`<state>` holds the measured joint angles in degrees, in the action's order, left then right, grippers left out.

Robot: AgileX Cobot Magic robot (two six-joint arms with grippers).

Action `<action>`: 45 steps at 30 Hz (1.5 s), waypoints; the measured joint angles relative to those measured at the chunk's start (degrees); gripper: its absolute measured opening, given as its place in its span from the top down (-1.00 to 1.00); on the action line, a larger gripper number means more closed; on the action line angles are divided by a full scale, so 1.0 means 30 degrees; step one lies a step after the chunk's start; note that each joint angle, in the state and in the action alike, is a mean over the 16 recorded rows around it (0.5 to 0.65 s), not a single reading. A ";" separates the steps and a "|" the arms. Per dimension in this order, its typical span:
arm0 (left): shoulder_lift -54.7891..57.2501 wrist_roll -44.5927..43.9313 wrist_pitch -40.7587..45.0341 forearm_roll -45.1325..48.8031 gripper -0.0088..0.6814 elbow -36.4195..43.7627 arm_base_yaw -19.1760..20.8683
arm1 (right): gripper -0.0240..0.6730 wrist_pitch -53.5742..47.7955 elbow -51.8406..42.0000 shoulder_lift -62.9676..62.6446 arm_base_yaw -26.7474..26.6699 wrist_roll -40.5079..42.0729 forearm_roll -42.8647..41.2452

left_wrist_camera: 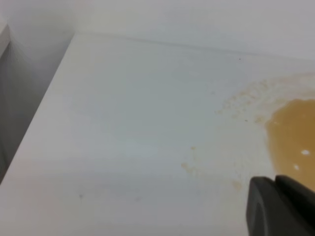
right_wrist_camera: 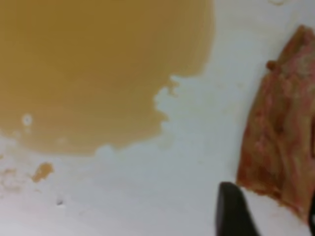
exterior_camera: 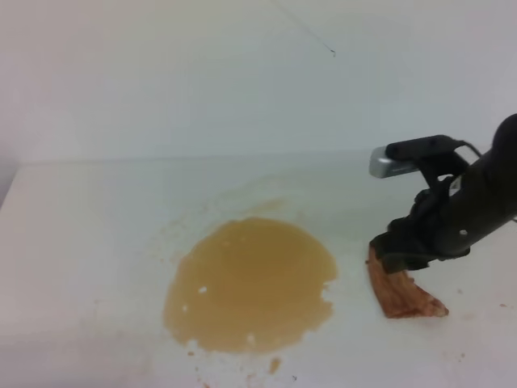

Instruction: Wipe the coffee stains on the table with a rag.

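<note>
Rag: reddish-brown, flat on white surface, just right of coffee stains. Right tool: over rag, jaws apparently spread, nothing gripped. Step: grasping; next, close on cloth.

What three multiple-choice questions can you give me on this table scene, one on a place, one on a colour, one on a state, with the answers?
1. In the high view, where does the rag lie against the coffee puddle?
A) on its left
B) on its right
C) in its middle

2. What colour is the rag?
A) blue
B) reddish-brown
C) white

3. What state is the coffee puddle in?
A) one large rounded pool
B) only thin streaks
C) gone

Answers:
1 B, bare table shows between the puddle and the rag to its right.
2 B, it is darker and redder than the tan liquid.
3 A, the pool lies whole and unwiped.
</note>
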<state>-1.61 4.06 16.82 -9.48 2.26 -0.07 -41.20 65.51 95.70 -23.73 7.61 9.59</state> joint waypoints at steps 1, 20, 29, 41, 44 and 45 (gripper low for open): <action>-0.0002 0.0000 0.0000 0.0000 0.97 0.0000 0.0000 | -0.07 0.0115 0.0073 0.0295 -0.0003 -0.0040 0.0018; -0.0019 0.0001 0.0020 -0.0041 0.97 0.0000 0.0000 | 0.02 0.3492 0.0458 0.5329 -0.0003 -0.1113 -0.0927; -0.0019 0.0000 0.0000 -0.0053 0.97 0.0000 0.0000 | 0.65 0.3474 0.1148 0.6396 -0.0003 -0.1089 -0.1095; -0.0019 0.0000 0.0000 -0.0065 0.97 0.0000 0.0000 | 0.93 0.1940 0.4822 0.8047 -0.0044 -0.0454 -0.0064; -0.0019 0.0000 0.0000 -0.0065 0.97 0.0000 0.0000 | 0.94 0.1405 0.5921 0.8808 -0.0175 -0.0093 0.0549; -0.0019 0.0000 0.0000 -0.0075 0.97 0.0000 0.0000 | 0.93 0.1273 0.6273 0.9069 -0.0225 0.0023 0.0743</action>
<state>-1.66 4.06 16.82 -9.71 2.26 -0.07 -37.38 84.33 122.90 -24.40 7.68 11.82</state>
